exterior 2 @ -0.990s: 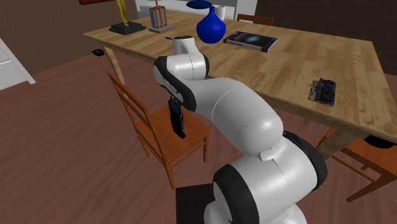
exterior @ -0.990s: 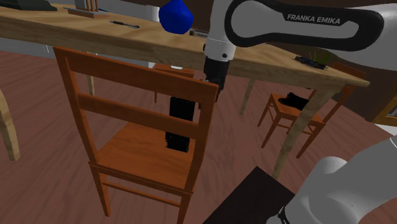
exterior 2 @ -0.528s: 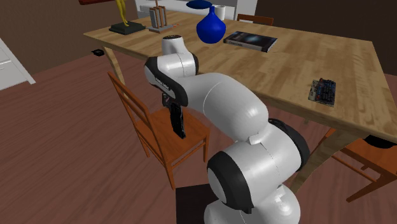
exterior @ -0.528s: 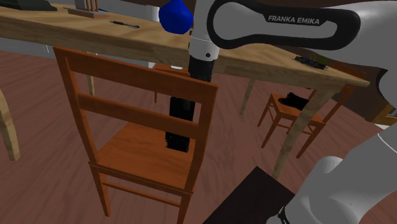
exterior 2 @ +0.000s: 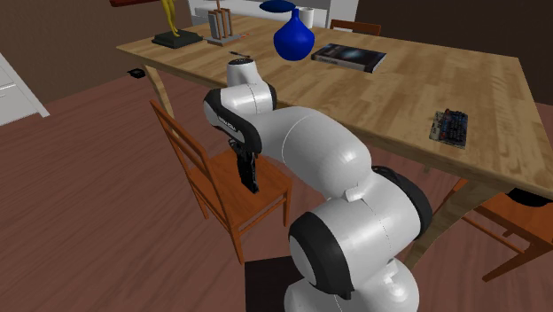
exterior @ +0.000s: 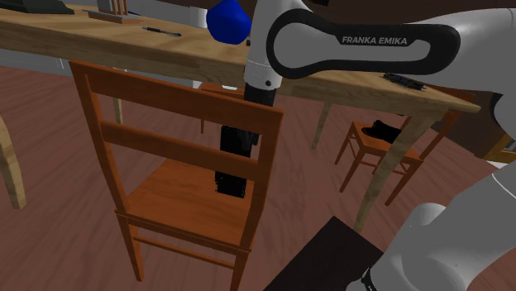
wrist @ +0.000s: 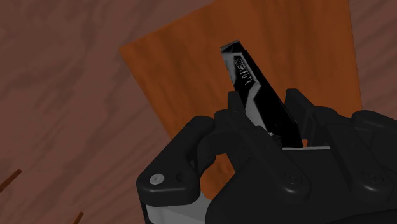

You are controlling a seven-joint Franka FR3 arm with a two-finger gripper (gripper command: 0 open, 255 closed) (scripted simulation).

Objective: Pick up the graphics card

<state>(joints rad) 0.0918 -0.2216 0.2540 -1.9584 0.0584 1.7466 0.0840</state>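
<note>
Gripper (wrist: 266, 111) is pinched on the black graphics card (wrist: 249, 73), upright at the chair seat (exterior: 178, 198), so grab looks done imo, can't tell if it's off the seat yet, lift's left.

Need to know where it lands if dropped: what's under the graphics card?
The wooden chair seat lies under the black graphics card, which the gripper clasps. The patch below the card's lower end is covered, so contact cannot be told.

Backrest (exterior: 178, 101), table (exterior: 124, 48) — flanking claw (wrist: 266, 102).
</note>
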